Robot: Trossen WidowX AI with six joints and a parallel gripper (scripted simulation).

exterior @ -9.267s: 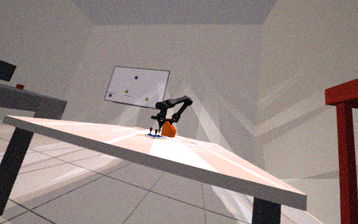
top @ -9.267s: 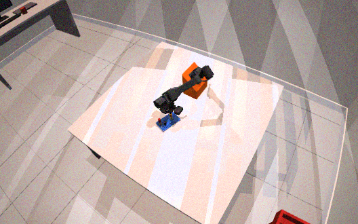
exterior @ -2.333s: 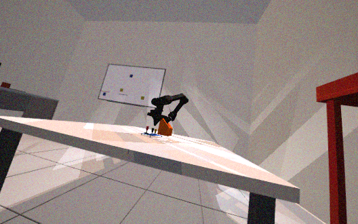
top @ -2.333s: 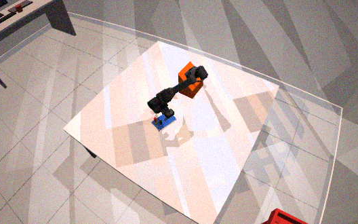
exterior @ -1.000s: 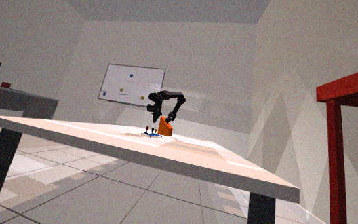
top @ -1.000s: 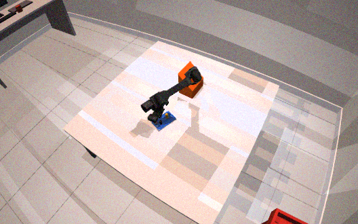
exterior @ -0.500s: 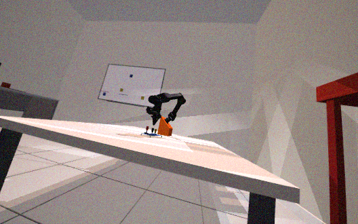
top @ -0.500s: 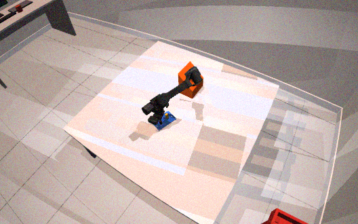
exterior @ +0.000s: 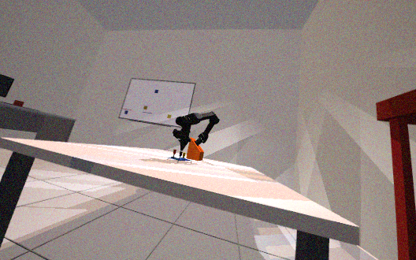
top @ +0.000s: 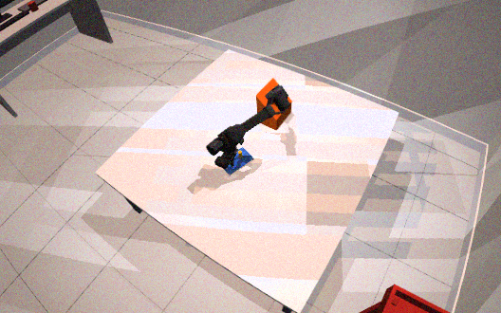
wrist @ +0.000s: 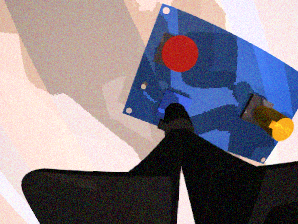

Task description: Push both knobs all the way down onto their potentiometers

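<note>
The blue circuit board (top: 246, 156) (exterior: 186, 159) (wrist: 272, 65) stands on the table. A red knob (exterior: 174, 151) (wrist: 180, 53) stands above a potentiometer at one corner. A yellow knob (top: 240, 153) (exterior: 184, 154) (wrist: 282, 129) sits on its shaft, with no bare shaft showing below it in the wrist view. A black knob (exterior: 180, 154) (wrist: 175, 113) is near the board's edge, partly hidden by the fingertips. My gripper (exterior: 181, 150) (wrist: 178, 136) is shut with nothing between the fingers. Its tips are at or just above the black knob; contact cannot be told. The black knob's seating is hidden.
An orange block (top: 267, 97) (exterior: 195, 150) stands by the arm's base, behind the board. The arm reaches over the board and hides part of it in the top view. The table (top: 276, 256) (exterior: 95, 157) extends around the board.
</note>
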